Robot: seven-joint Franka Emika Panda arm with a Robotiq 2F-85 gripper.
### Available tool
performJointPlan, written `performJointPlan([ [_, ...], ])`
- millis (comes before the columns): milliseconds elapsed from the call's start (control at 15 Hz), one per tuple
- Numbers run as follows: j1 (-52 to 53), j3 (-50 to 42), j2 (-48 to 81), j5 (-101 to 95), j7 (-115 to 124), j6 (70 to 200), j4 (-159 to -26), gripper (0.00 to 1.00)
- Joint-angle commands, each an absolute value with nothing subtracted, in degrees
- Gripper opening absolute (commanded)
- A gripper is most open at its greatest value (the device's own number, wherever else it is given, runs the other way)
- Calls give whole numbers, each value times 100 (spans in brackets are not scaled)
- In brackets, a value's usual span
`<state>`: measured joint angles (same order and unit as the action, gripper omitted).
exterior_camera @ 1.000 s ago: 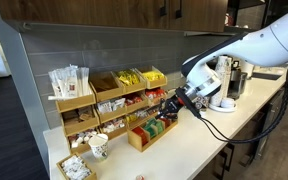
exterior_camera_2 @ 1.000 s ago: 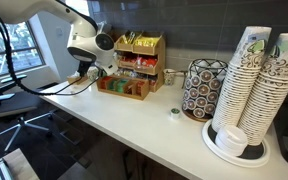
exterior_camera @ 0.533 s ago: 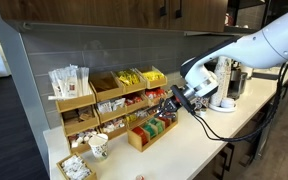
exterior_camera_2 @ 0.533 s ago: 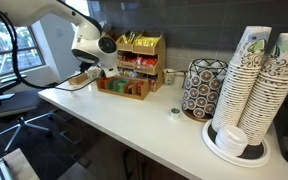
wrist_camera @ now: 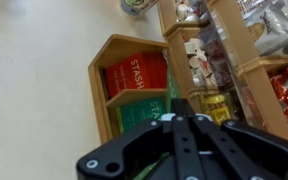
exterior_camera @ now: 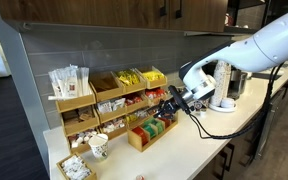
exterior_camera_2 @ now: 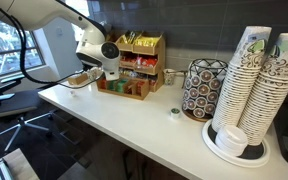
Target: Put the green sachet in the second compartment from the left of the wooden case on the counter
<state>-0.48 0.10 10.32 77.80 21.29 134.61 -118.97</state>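
Note:
The low wooden case (exterior_camera: 144, 143) stands on the pale counter (exterior_camera: 189, 150) in front of the tiered rack; it shows in both exterior views (exterior_camera_2: 134, 97). In the wrist view the case's wall (wrist_camera: 97, 90) frames an end slot of red sachets (wrist_camera: 134, 72) and, beside it, the second compartment (wrist_camera: 144, 113) with green packets. My gripper (exterior_camera: 168, 104) (exterior_camera_2: 106, 76) hovers just above the case. Its jaws (wrist_camera: 170, 120) look closed over the green slot. A good part of the green sachet (wrist_camera: 173, 95) shows beside the tips; the rest is hidden by the black gripper body.
The tiered wooden rack (exterior_camera: 104, 100) of packets rises right behind the case. A paper cup (exterior_camera: 98, 147) and a tray of white packets (exterior_camera: 76, 168) sit at one end. A patterned holder (exterior_camera_2: 199, 88), a small round object (exterior_camera_2: 174, 113) and stacked cups (exterior_camera_2: 254, 90) stand further along.
My gripper has shifted a little along the counter toward the case and rack, staying at about the same height. The case and sachets have not moved.

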Motion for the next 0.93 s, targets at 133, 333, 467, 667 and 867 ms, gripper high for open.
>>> performJointPlan([
  [133, -95, -83, 1191, 7946, 2514, 13283, -11776, 0],
  [333, -121, -112, 1212, 7871, 2717, 13149, -11767, 0],
  [467, -137, -122, 1235, 7867, 2819, 13000, -11738, 0],
  [667, -145, -147, 1276, 7775, 3023, 12810, -11692, 0],
  [867, -141, -168, 1345, 7754, 3194, 12702, -11634, 0],
])
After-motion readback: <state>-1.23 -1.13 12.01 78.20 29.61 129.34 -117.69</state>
